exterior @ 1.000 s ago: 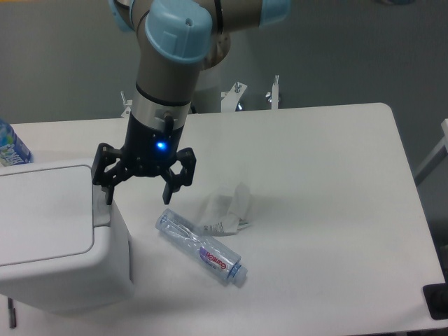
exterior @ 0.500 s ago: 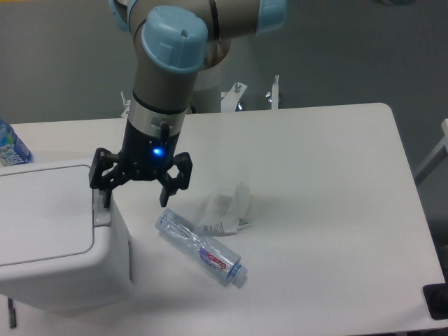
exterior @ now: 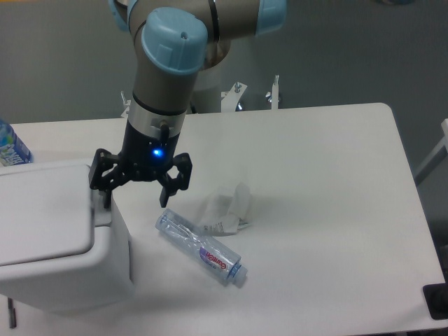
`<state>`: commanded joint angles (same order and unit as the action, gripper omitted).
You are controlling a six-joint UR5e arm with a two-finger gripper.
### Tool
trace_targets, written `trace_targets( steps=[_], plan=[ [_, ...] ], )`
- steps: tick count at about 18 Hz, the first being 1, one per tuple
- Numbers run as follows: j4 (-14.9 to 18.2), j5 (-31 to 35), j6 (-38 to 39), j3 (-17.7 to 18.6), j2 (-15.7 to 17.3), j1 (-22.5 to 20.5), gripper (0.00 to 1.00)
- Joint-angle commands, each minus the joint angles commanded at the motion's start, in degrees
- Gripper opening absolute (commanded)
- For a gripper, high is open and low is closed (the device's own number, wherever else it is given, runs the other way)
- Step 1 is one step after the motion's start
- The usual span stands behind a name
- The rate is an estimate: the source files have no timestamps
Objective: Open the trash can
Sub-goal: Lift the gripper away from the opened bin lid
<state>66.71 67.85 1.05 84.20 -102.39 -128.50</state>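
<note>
Since a second ago the gripper (exterior: 135, 192) sits slightly further left and lower, its left finger now at the grey tab on the trash can (exterior: 59, 238). The lid's right edge looks a touch raised compared with before.

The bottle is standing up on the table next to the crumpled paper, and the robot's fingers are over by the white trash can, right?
Not quite. The camera view shows the clear plastic bottle lying on its side on the table, not standing. The rest is right: it is next to the crumpled paper, and the fingers are by the white trash can.
</note>
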Motion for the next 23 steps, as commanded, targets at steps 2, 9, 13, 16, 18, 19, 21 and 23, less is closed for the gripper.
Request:
trace_targets(
  steps=[2, 9, 13, 16, 18, 19, 21, 23],
  plan=[
    [0.0, 0.0, 0.0, 0.09, 0.09, 0.0, 1.0],
    [0.0, 3.86, -0.7, -6.31, 0.7, -0.96, 1.0],
    [0.18, 3.96, 0.0, -10.45, 0.79, -6.58, 1.0],
    [0.09, 3.52, -0.35, -11.69, 0.88, -9.75, 1.0],
    [-0.35, 3.51, -0.7, -12.65, 0.88, -11.68, 1.0],
    [-1.05, 3.69, -0.7, -13.0, 0.88, -13.17, 1.0],
    [-2.63, 4.83, -0.97, -13.01, 1.05, -14.76, 1.0],
    [-2.64, 8.24, -2.54, -13.01, 1.14, -15.9, 1.0]
  ],
)
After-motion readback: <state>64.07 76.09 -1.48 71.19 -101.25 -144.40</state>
